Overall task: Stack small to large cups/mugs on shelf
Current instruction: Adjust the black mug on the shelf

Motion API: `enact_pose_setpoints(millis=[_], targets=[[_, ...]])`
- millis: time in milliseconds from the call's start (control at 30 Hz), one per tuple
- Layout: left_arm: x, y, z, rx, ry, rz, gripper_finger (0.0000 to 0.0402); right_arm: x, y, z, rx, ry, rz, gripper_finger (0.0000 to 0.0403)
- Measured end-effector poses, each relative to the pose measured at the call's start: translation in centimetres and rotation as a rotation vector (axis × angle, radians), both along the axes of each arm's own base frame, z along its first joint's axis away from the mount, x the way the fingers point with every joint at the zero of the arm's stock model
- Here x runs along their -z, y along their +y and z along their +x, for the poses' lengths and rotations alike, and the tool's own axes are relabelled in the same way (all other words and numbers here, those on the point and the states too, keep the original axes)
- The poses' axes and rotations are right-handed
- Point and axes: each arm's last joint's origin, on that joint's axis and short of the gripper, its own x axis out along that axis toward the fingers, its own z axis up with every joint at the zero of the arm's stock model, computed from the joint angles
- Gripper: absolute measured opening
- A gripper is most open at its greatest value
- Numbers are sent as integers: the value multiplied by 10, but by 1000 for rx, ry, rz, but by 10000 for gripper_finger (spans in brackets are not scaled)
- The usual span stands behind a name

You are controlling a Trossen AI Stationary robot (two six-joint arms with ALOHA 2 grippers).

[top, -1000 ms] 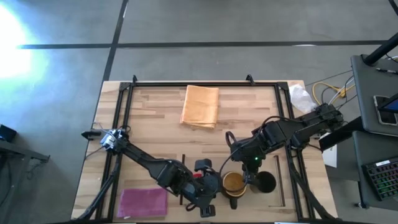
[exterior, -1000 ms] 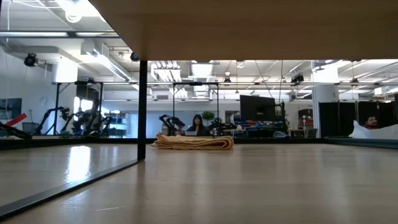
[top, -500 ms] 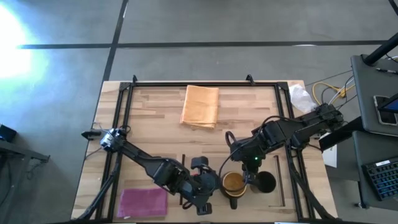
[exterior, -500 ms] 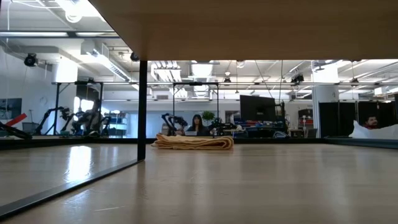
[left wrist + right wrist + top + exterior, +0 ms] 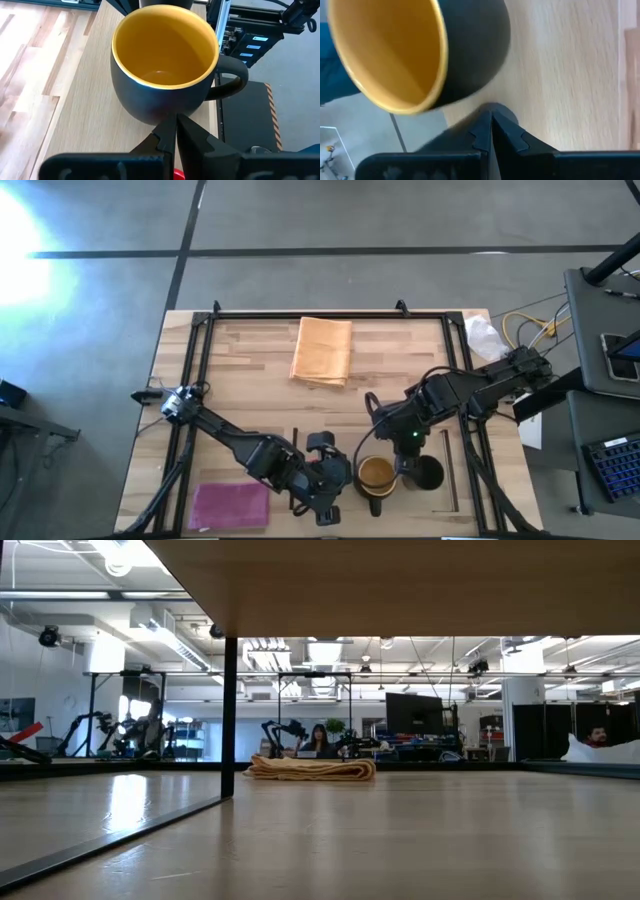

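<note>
Standing on the shelf (image 5: pixel 340 415) near its front edge are two mugs: a yellow-lined mug (image 5: pixel 376 476) and a black mug (image 5: pixel 428 473), the first between the left gripper (image 5: pixel 335 472) and right gripper (image 5: pixel 405 452), both with fingers pressed together.

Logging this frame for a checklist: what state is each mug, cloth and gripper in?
Yellow-lined mug: upright, empty, ungripped.
Black mug: upright, ungripped.
Orange cloth: folded.
Magenta cloth: lying flat.
Left gripper: shut, near the mugs.
Right gripper: shut, by the mugs.
</note>
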Motion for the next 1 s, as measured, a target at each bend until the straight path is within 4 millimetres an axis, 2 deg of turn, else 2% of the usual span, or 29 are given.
enact_pose_setpoints(millis=[1000], targets=[[3, 0, 0, 5, 7, 9, 0, -4, 4, 8, 13, -69, 75, 9]])
